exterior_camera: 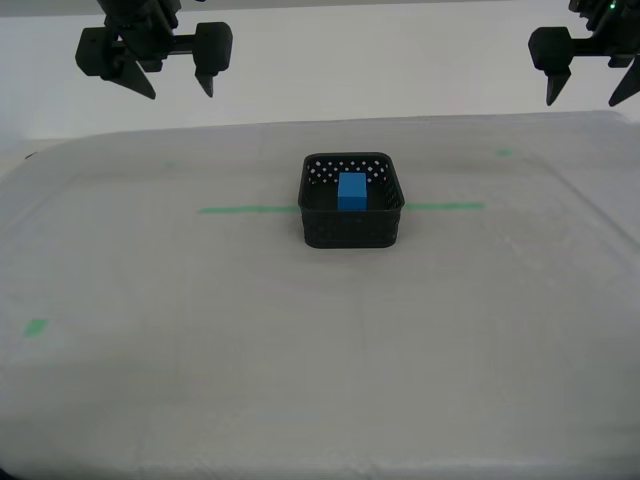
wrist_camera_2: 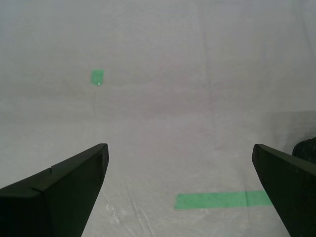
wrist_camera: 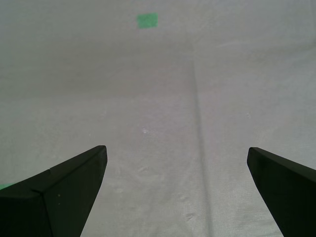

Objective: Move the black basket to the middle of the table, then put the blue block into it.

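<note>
The small black plastic basket [exterior_camera: 352,228], squarish with rounded corners and rows of round holes in its walls, sat near the middle of the pale cloth-covered desk [exterior_camera: 200,380]. It stood upright with its opening upward and its sides squared to the desk's edges. A thin green tape strip [exterior_camera: 245,209] ran left to right and met the basket on both sides. The bright blue rectangular block [exterior_camera: 352,191] lay inside the basket, toward its far wall and about midway between the left and right walls. Its faces lined up with the basket's walls. Whether its long axis stood upright or ran near to far, I could not tell. My second gripper [exterior_camera: 175,90] hung high over the far left of the desk. Its fingers [wrist_camera_2: 74,177] were spread wide and held nothing, with bare cloth and a small green tape square [wrist_camera_2: 97,76] below them. My first gripper [exterior_camera: 585,100] hung high over the far right, its fingers [wrist_camera: 69,182] equally wide apart and empty. Both were well apart from the basket.
</note>
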Robot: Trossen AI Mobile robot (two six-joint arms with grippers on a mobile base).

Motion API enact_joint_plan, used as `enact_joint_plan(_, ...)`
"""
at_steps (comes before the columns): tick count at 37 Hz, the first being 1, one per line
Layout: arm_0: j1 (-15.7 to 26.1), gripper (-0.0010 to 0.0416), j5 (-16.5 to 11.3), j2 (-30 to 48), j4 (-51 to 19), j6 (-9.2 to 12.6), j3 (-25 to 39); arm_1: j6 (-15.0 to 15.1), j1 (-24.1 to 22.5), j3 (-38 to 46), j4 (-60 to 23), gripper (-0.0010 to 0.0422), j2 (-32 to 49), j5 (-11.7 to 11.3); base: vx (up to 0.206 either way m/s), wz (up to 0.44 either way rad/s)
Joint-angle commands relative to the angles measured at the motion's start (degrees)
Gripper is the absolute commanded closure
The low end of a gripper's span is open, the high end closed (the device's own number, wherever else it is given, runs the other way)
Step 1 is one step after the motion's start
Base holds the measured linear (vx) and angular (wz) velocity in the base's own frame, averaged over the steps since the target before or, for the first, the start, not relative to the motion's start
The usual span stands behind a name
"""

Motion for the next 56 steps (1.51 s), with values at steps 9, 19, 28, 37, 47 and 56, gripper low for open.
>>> enact_joint_plan(9, 0.0, 0.0007, -0.04, -0.04, 0.07, 0.09, 0.09, 0.09, 0.0, 0.04, 0.07, 0.0012, -0.07, 0.17, 0.0, 0.0)
enact_joint_plan(19, 0.0, 0.0007, -0.04, -0.04, 0.07, 0.09, 0.09, 0.09, 0.0, 0.04, 0.07, 0.0012, -0.07, 0.17, 0.0, 0.0)
enact_joint_plan(28, 0.0, 0.0007, -0.04, -0.04, 0.04, 0.09, 0.09, 0.09, 0.0, 0.04, 0.07, 0.0012, -0.07, 0.17, 0.0, 0.0)
enact_joint_plan(37, 0.0, 0.0007, -0.04, -0.04, 0.04, 0.11, 0.09, 0.09, 0.0, 0.04, 0.07, 0.0012, -0.07, 0.17, 0.0, 0.0)
enact_joint_plan(47, 0.0, 0.0007, -0.04, -0.04, 0.07, 0.09, 0.09, 0.09, 0.0, 0.04, 0.07, 0.0012, -0.07, 0.17, 0.0, 0.0)
enact_joint_plan(56, 0.0, 0.0007, -0.04, -0.04, 0.07, 0.11, 0.09, 0.09, 0.0, 0.04, 0.07, 0.0012, -0.07, 0.17, 0.0, 0.0)
